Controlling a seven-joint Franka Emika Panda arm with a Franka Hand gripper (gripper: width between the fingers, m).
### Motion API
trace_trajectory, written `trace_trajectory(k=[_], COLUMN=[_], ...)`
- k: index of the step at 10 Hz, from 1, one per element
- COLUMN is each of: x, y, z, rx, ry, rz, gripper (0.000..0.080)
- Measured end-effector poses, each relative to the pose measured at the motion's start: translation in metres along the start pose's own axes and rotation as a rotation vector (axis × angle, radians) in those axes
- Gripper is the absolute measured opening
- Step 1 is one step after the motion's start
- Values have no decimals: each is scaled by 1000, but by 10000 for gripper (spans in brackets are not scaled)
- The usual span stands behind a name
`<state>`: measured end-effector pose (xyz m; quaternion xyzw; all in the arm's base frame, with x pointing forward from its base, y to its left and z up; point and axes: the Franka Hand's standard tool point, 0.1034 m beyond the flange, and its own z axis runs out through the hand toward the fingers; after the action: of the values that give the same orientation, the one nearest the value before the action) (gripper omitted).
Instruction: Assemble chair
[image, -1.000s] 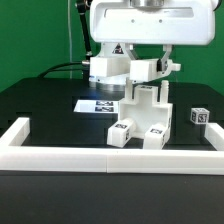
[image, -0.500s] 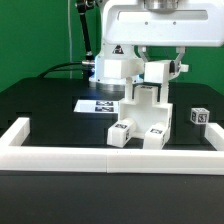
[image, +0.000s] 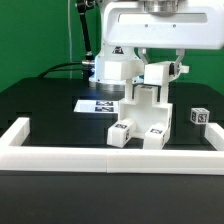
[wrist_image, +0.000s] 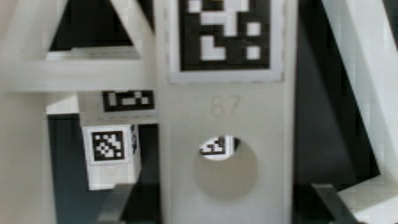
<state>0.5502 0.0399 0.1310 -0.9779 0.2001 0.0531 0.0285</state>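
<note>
No legible text but '87' – otherwise only marker tags (wrist_image: 226, 35) (on chair (image: 142, 112) pieces).

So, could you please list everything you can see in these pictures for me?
half-built chair: one, white, middle of the table
held piece: one, white, just above the half-built chair
loose piece: one, white, on the table, the exterior view's right
marker board: one, white, flat behind the half-built chair
barrier wall: one, white, along the table's near edge
table: one, black, under everything
arm: one, white, above the half-built chair
gripper: one, white, shut on the held piece
</note>
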Motion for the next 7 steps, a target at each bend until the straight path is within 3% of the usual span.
trace_trajectory(k=[7], x=[-2], y=[-2], z=[2], rx=[-3], ry=[-3], rz=[-8], gripper=[290])
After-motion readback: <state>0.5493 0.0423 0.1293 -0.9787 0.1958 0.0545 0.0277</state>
